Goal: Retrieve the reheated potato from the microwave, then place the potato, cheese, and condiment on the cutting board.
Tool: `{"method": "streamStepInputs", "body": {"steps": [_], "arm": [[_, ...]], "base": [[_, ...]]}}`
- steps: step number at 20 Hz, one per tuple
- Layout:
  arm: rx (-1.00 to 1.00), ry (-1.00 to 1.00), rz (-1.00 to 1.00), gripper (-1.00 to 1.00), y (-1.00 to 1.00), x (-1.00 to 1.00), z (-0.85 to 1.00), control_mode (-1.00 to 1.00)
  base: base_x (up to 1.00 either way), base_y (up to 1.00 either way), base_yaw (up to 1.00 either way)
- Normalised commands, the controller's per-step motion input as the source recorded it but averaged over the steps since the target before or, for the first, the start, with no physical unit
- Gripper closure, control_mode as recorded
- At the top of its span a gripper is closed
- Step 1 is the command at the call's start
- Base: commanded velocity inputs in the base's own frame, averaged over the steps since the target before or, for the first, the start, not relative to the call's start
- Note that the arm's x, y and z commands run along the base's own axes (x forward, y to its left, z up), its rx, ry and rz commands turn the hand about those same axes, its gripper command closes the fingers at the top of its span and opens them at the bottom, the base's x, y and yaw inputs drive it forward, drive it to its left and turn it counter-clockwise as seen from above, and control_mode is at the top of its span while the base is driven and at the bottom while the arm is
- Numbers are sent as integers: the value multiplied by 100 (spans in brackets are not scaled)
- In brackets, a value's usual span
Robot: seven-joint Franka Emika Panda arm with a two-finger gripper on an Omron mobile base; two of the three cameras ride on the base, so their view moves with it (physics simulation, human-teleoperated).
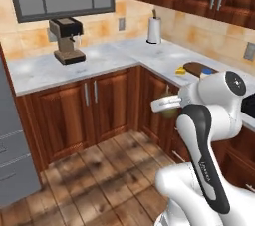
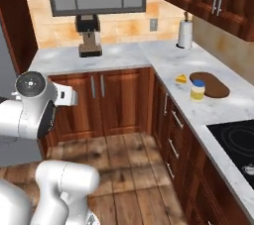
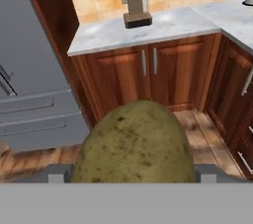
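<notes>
Here, end effector (image 3: 131,181) clamping potato (image 3: 132,144), arm raised above wooden floor (image 1: 89,170)

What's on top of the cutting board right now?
Nothing lies on the cutting board. The cheese and condiment sit beside it on the counter. The potato sits between the fingers, hiding the floor behind it.

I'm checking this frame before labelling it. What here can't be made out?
- End effector: fingers hidden behind the potato in the hand view.
- Cutting board: near end covered by the arm in the left base view.
- Condiment: label too small to read, right base view.
</notes>
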Motion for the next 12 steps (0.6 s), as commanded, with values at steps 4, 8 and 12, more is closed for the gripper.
{"method": "streamStepInputs", "body": {"steps": [4,8,12], "arm": [[0,0,0,100,0,0,0,100],[0,0,0,100,0,0,0,100],[0,0,0,100,0,0,0,100]], "base": [[57,0,-38],[56,0,-41],[59,0,-39]]}}
